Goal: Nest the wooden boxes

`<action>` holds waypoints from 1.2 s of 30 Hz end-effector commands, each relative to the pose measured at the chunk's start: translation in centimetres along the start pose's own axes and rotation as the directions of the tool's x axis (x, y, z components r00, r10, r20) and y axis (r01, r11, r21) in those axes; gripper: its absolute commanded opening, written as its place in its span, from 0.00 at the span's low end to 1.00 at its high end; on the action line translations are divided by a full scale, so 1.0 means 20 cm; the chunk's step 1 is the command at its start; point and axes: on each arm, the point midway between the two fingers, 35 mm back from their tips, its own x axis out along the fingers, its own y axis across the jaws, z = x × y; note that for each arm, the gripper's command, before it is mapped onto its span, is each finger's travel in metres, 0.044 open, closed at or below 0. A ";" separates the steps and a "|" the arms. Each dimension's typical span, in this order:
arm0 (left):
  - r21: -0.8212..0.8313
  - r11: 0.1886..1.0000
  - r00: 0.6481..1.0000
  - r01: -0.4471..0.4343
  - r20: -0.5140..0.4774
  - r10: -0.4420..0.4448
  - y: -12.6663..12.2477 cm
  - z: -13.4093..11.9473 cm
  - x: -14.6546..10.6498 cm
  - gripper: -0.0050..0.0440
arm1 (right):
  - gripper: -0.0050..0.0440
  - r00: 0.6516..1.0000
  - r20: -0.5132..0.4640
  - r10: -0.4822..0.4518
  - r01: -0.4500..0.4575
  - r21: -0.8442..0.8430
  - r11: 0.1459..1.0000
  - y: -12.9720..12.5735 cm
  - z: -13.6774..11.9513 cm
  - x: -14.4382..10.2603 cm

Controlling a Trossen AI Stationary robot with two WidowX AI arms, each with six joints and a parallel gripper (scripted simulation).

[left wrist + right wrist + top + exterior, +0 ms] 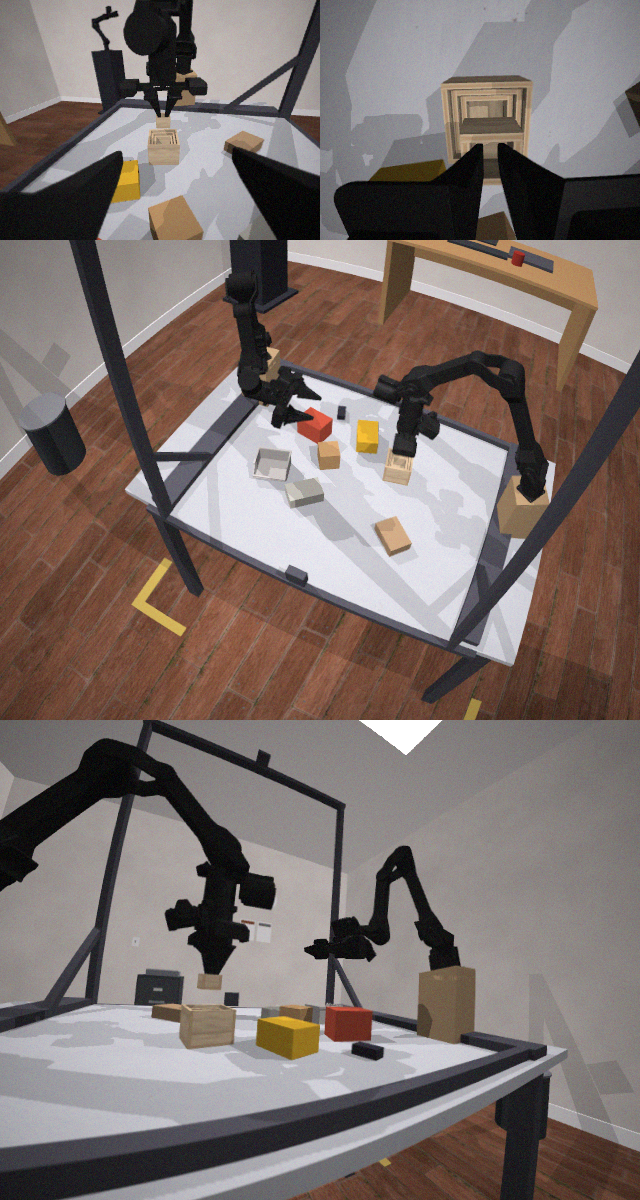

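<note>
The biggest wooden box stands upright on the table, open side up, with smaller wooden boxes nested inside it. My right gripper points down and is shut on a small wooden box, by what looks like its upper edge. That small box hangs level, open side up, above the nest and clear of it. The exact finger contact is hard to see. My left gripper is open and empty, above and beside the red block.
A yellow block lies beside the nest. A red block, an orange-tan block, a grey block, a grey open tray and a tan block stand around it. A small black block lies near the frame rail.
</note>
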 end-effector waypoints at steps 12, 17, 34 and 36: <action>-0.004 1.000 1.000 0.000 0.005 0.000 0.00 0.01 0.00 0.92 | 0.35 1.000 0.002 0.002 -0.002 0.003 1.000 0.00 0.00 0.12; -0.004 1.000 1.000 0.000 0.005 0.000 0.00 0.01 0.00 0.92 | 0.35 1.000 0.002 0.002 -0.002 0.002 1.000 -0.01 0.00 0.16; -0.004 1.000 1.000 0.000 0.005 0.000 0.00 0.01 0.00 0.92 | 0.35 1.000 -0.007 0.004 -0.004 0.002 1.000 0.00 -0.02 0.18; -0.004 1.000 1.000 0.000 0.005 0.000 0.00 0.01 0.00 0.92 | 0.35 1.000 -0.008 0.003 -0.003 0.001 1.000 0.00 -0.02 0.19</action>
